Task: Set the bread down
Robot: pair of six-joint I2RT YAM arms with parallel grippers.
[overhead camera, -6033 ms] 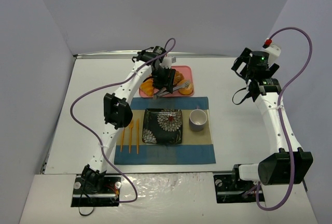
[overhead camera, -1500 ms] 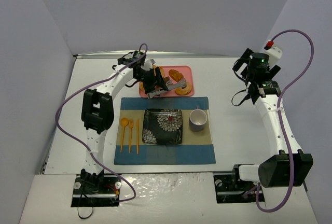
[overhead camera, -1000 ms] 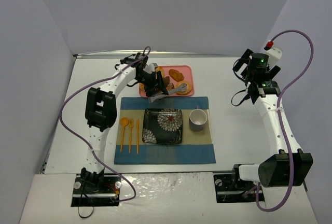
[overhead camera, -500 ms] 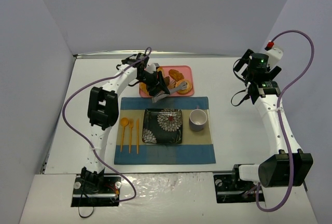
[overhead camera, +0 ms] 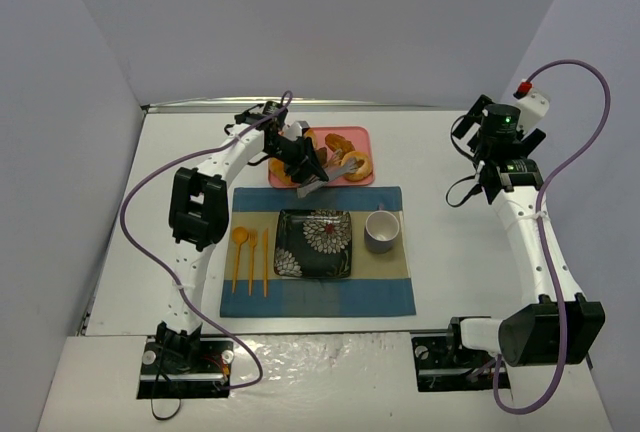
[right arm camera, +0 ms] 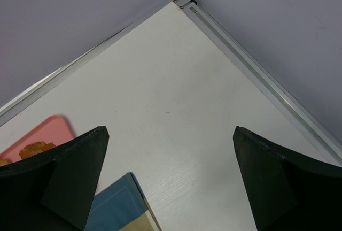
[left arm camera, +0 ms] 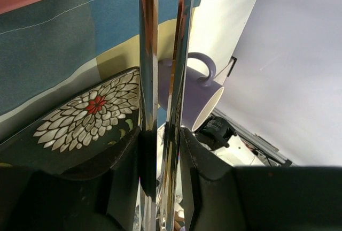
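Along the near part of the counter (overhead camera: 450, 282) lies one mat (overhead camera: 320, 297). It carries three orange utensils (overhead camera: 252, 252), one plate (overhead camera: 314, 243) with nothing on it, and one cup (overhead camera: 381, 229).

Beyond the mat's far edge stands one tray (overhead camera: 362, 136). The bread (overhead camera: 357, 165), a single ring bun, lies at the tray's near right corner and has not been lifted. One croissant (overhead camera: 340, 142) lies behind it. Other pieces sit partly under the arm, so their count is uncertain.

The left end effector (left arm camera: 160, 156) is clenched on one pair of tongs (left arm camera: 148, 54). Their tips reach the bread, but whether they pinch it is too small to tell. The right end effector (right arm camera: 171, 172), toward the counter's far right, is released and empty.

By judgement, the step in hand is the pick-up. The next move calls for a firm pinch across the ring and a lift clear of the tray rim. The bread would then be carried nearward, probably to the plate.
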